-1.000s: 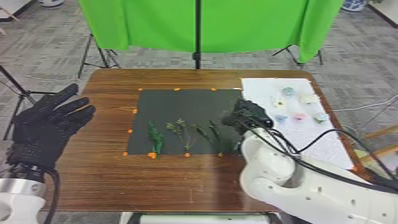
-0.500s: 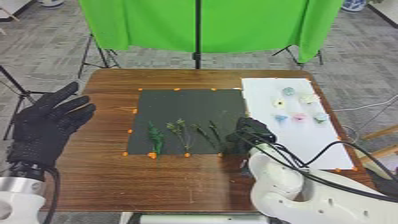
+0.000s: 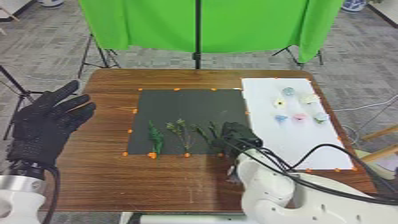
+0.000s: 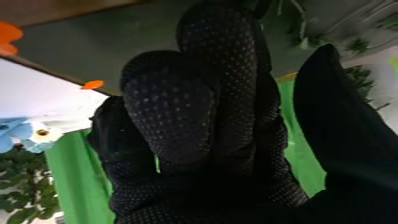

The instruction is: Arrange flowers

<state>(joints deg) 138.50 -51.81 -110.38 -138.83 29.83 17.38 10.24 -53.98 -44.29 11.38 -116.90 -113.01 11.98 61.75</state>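
A brown wooden surface (image 3: 169, 185) carries a black mat (image 3: 188, 106), the landmark here. Right of the mat lies a white sheet (image 3: 306, 145). Well left of the mat is the left hand (image 3: 43, 131), fingers straight and spread. The right hand (image 3: 236, 134) is at the mat's near right corner, fingers together, thumb apart from them. Green sprigs (image 3: 156, 138) lie on the mat's near half. Small pale flower heads (image 3: 299, 117) sit right of the mat, on the sheet.
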